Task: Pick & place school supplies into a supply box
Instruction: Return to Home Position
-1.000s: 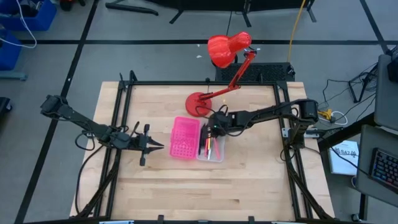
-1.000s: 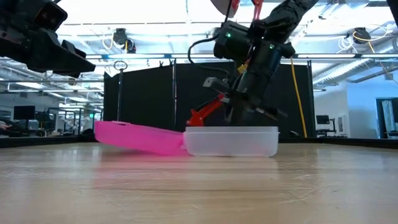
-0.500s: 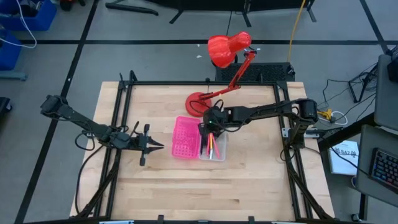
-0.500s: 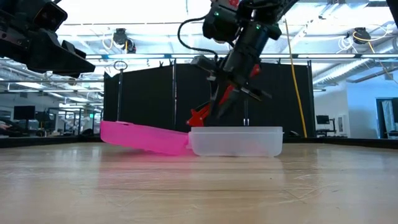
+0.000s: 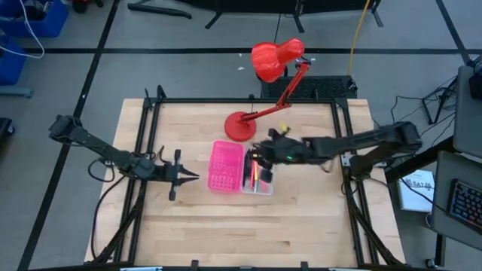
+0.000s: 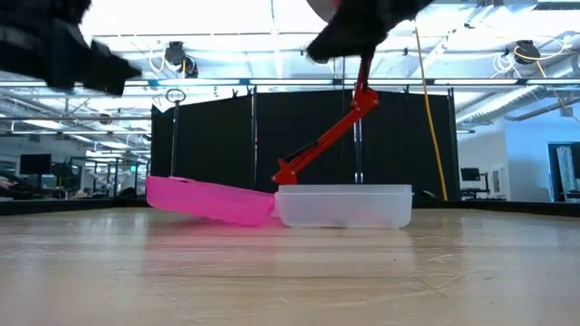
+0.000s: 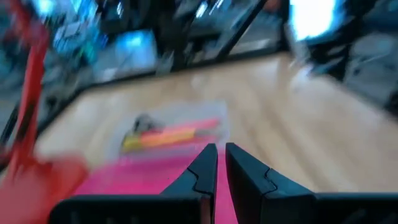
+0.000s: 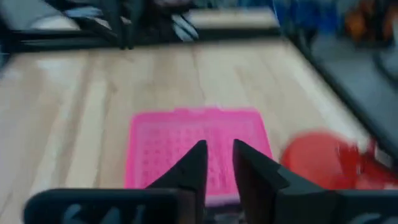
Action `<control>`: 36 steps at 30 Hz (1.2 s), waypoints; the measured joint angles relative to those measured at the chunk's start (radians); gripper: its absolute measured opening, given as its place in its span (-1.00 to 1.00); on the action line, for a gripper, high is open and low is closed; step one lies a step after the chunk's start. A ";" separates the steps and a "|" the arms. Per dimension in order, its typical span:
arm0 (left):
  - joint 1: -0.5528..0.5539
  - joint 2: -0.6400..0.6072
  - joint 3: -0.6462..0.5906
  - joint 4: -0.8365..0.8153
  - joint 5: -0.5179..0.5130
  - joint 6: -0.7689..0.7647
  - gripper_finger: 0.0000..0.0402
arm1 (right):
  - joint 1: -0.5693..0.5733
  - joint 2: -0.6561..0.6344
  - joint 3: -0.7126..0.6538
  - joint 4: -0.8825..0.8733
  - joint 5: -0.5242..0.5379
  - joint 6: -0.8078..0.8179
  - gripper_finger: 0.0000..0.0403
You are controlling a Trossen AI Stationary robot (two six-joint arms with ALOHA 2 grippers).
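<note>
Supply box [image 5: 241,170] lies open near the middle of the wooden table [image 5: 301,218] in the high view, with its pink dotted half [image 5: 224,166] toward the left arm and its clear half [image 5: 260,179] toward the right. Pens and pencils [image 5: 254,174], pink-red and yellow among them, lie lengthwise inside the clear half. The right gripper [image 5: 254,156] hangs above the far end of the clear half, at the end of an arm raised well above the table. The left gripper [image 5: 192,177] waits off to the side of the pink half, apart from it and pointing toward it. A red desk lamp [image 5: 260,105] stands with its round base just beyond the box.

From table height, the clear half sits flat on the wood and the pink half tilts slightly up at its outer edge. Both arms show only as dark blurs at the top, well above the box, with the lamp's red arm slanting up behind.

The left wrist view shows that gripper's fingers [image 7: 208,163] drawn almost together with nothing between them; past them are the pink half and the clear half with its pens and pencils.

The right wrist view shows its fingers [image 8: 194,163] a little apart and empty, over the pink half, with the lamp's base to one side.
</note>
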 joint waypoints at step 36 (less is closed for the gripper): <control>0.108 -0.451 -0.136 -0.006 -0.052 0.311 -0.99 | 0.025 -1.022 -0.867 0.330 -0.163 -0.239 -1.00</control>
